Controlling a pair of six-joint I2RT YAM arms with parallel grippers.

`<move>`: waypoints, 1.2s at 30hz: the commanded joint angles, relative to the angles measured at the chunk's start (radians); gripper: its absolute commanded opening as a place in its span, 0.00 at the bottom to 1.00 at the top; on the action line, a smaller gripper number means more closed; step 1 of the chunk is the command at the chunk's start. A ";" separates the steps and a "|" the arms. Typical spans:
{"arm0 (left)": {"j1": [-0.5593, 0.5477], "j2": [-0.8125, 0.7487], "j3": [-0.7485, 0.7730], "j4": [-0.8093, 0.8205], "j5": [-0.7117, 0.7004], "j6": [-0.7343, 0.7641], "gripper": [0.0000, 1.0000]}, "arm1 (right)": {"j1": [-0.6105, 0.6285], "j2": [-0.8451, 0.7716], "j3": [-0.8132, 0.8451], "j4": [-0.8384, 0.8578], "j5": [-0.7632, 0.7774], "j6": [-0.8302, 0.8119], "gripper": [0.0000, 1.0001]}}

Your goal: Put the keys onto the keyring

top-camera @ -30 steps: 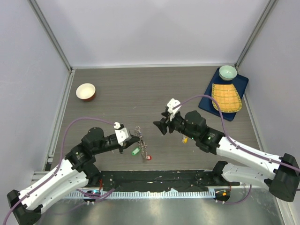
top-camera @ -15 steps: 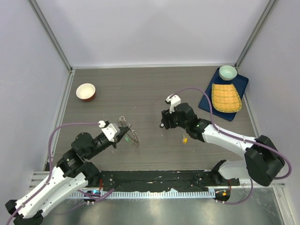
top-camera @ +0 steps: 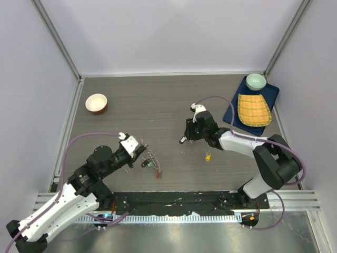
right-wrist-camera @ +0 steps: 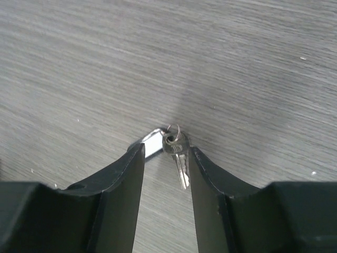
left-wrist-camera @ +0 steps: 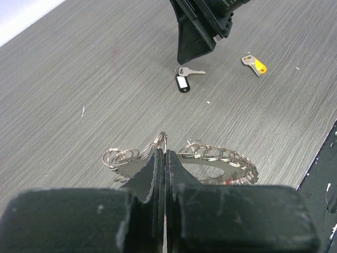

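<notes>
Two robot arms are working low over a grey wood-grain table [top-camera: 158,100].

The left gripper [left-wrist-camera: 165,158] is pinching the keyring [left-wrist-camera: 216,155]. Its fingers are pressed together on the thin wire at the ring's near edge. The ring is standing tilted rather than lying flat, and its fringe of small loops and keys is fanning out to either side of the fingers. A red tag and a green tag are showing among them. Whether the far edge is resting on the table cannot be told. Holding it up this way is probably meant to steady the ring and present it toward the other arm.

The right gripper [right-wrist-camera: 166,150] is pointing down with its fingers spread. It is straddling a black-tagged key [left-wrist-camera: 182,79] that is lying flat on the table, near the keyring but apart from it. From the right wrist camera, the silver blade and its small split loop are sitting between the two fingers, and the tag is partly hidden behind one of them. The fingers are not gripping it yet. They appear to be lining up to close on it.

A yellow-tagged key [top-camera: 207,156] is lying loose just beside the right arm, waiting its turn.

A red bowl [top-camera: 96,103] is sitting well apart at the far left.
</notes>
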 commanded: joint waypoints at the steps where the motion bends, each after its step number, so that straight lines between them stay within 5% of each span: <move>1: 0.003 -0.006 0.048 0.044 -0.004 0.005 0.00 | -0.031 0.037 0.010 0.123 -0.077 0.133 0.44; 22: 0.003 0.027 0.061 0.021 0.005 0.019 0.00 | -0.080 0.171 0.037 0.172 -0.165 0.175 0.29; 28: 0.004 0.027 0.061 0.020 0.009 0.019 0.00 | -0.080 0.186 0.037 0.170 -0.159 0.159 0.19; 32: 0.004 0.027 0.061 0.020 0.016 0.020 0.00 | -0.080 0.154 0.033 0.163 -0.162 0.130 0.03; 36: 0.003 0.026 0.063 0.021 0.022 0.023 0.00 | -0.080 0.097 0.033 0.135 -0.168 0.077 0.01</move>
